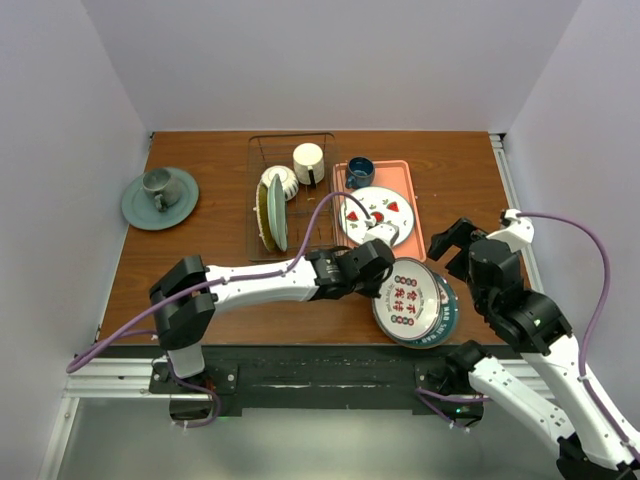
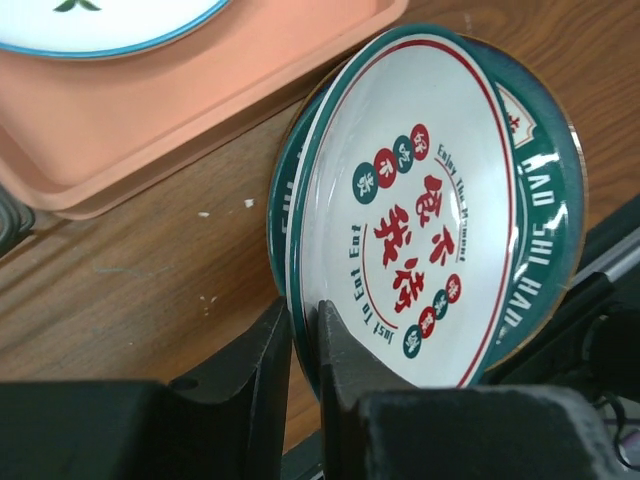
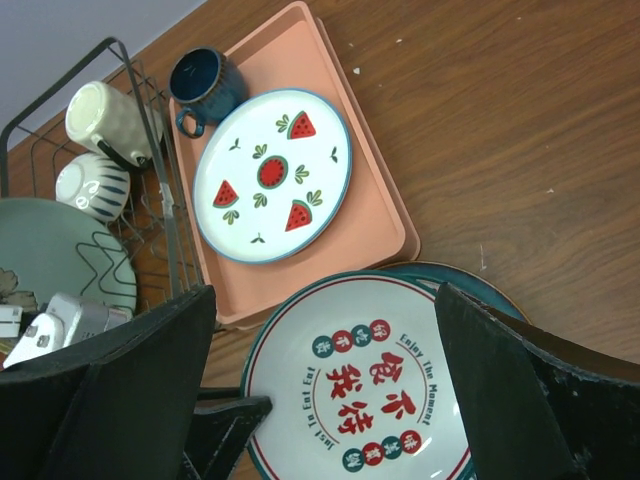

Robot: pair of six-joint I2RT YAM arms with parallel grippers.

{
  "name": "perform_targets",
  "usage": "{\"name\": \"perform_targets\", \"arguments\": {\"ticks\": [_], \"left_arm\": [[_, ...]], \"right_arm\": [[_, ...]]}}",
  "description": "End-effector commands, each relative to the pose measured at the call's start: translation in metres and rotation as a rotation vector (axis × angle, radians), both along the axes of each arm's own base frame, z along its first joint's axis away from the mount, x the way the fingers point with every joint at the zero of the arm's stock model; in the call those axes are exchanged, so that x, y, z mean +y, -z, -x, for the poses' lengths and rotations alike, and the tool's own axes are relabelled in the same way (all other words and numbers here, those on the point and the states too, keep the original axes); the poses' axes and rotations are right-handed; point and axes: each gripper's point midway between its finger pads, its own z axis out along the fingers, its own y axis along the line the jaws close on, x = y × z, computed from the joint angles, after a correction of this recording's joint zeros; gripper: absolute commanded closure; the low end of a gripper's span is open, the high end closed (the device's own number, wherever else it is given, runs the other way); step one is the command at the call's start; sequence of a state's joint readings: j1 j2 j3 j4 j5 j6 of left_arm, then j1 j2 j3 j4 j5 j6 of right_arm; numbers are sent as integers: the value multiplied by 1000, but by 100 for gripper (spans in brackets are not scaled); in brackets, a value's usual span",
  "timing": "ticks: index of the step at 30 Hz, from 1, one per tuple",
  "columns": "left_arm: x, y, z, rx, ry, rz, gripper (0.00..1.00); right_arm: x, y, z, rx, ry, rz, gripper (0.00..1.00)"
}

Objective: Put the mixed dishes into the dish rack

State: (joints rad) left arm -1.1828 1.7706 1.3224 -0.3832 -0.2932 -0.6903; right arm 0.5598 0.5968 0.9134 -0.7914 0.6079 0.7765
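Observation:
Two dark teal-rimmed plates with white patterned centres lie stacked near the table's front edge. The upper plate point(image 1: 410, 297) point(image 2: 420, 190) point(image 3: 360, 385) is tipped up off the lower one point(image 2: 555, 180) point(image 3: 465, 277). My left gripper point(image 1: 386, 270) point(image 2: 303, 315) is shut on the upper plate's rim, one finger behind it and one on its face. The right gripper point(image 1: 452, 247) point(image 3: 325, 295) hangs open above the plates, holding nothing. The dish rack point(image 1: 252, 200) point(image 3: 150, 120) holds a cream mug point(image 1: 308, 163), a cream bowl point(image 1: 279, 182), and a yellow plate point(image 1: 262, 212) and a mint-green plate point(image 1: 277, 215) on edge.
A pink tray point(image 1: 418, 215) right of the rack carries a watermelon-patterned plate point(image 1: 375, 213) and a dark blue cup point(image 1: 360, 172). A grey-green cup on a saucer point(image 1: 160, 197) sits at the far left. White walls enclose the table on three sides.

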Motion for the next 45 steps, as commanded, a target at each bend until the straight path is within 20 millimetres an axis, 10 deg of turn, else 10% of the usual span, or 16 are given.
{"name": "perform_targets", "arguments": {"ticks": [1,20,32,45], "left_arm": [[-22,-46,-10,-14,68,154,100],[-6,-100,-51,16,102,432,100],[55,-150,-96,-16,46,648,100],[64,-203,-68,9,174,873,100]], "right_arm": [[6,-5,-6,-19,-19,-6,5],[10,-7,-5,-27,-54,-10,5],[11,15,-5,10,-106,86,1],[61,0,-10,-131,-355,-28,7]]}}
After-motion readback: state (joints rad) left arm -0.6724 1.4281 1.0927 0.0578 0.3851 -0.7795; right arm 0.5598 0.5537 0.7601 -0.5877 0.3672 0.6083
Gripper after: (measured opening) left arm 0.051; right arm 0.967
